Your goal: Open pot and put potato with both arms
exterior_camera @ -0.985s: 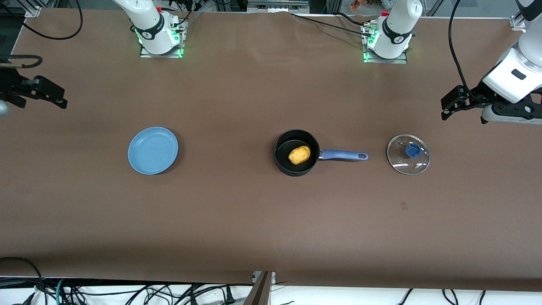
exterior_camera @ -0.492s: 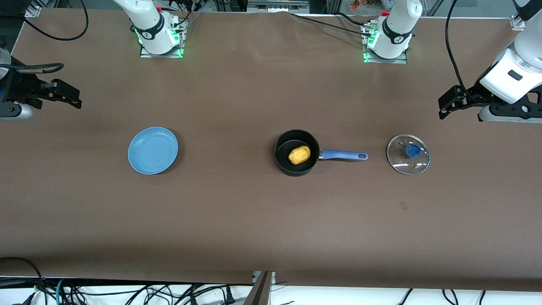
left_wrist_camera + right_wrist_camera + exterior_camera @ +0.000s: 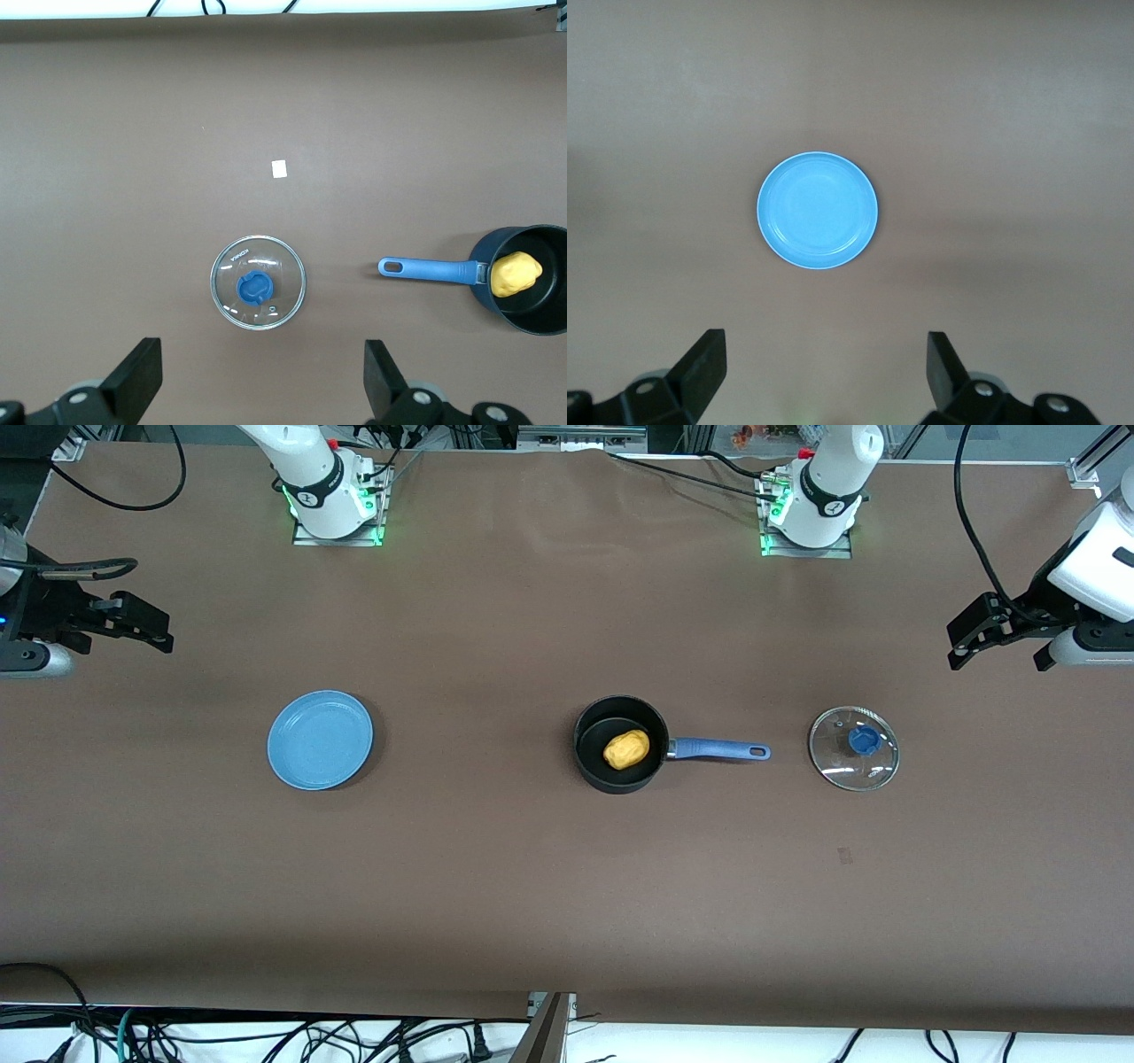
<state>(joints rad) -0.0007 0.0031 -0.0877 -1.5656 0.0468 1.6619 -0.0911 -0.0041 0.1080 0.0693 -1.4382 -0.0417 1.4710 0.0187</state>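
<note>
**Q:** How do the two grippers stand?

**A:** The left gripper (image 3: 961, 642) hangs over bare table at the left arm's end, fingers (image 3: 135, 382) spread wide and holding nothing. The right gripper (image 3: 151, 627) hangs over the right arm's end, fingers (image 3: 700, 365) likewise spread and empty.

**Q:** Where do the objects lie?

**A:** The round glass lid with a blue knob (image 3: 854, 748) rests flat on the brown table (image 3: 496, 886), beside the tip of the long blue handle. The small black round pot (image 3: 620, 744) stands uncovered mid-table, with the yellow-orange lumpy potato (image 3: 626, 749) inside. The flat blue round plate (image 3: 320, 740) lies well apart, toward the right arm's end.
</note>
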